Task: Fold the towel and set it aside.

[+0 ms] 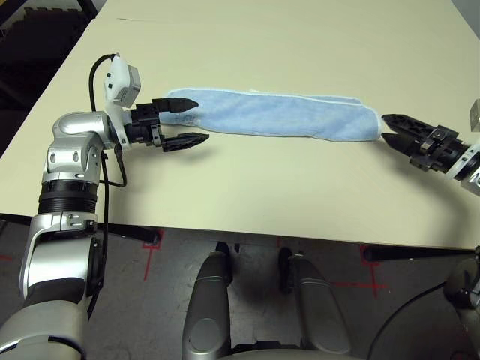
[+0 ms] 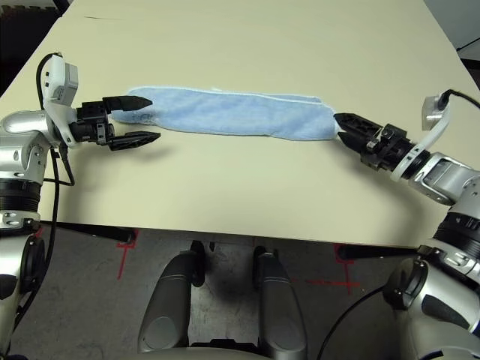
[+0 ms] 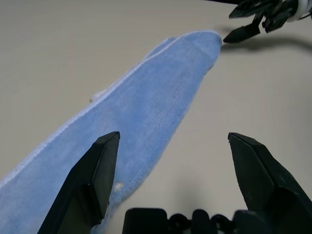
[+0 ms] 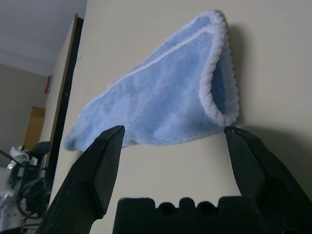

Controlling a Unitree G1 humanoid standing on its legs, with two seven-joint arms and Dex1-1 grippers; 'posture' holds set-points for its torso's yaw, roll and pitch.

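Your towel [image 1: 274, 114] lies folded into a long strip across the tabletop [image 1: 300, 45], between the two grippers. Your left gripper [image 1: 185, 121] has its fingers apart; one finger lies over the towel's left end, the other beside it. Your right gripper [image 2: 347, 127] has its fingers apart too, just off the right end.
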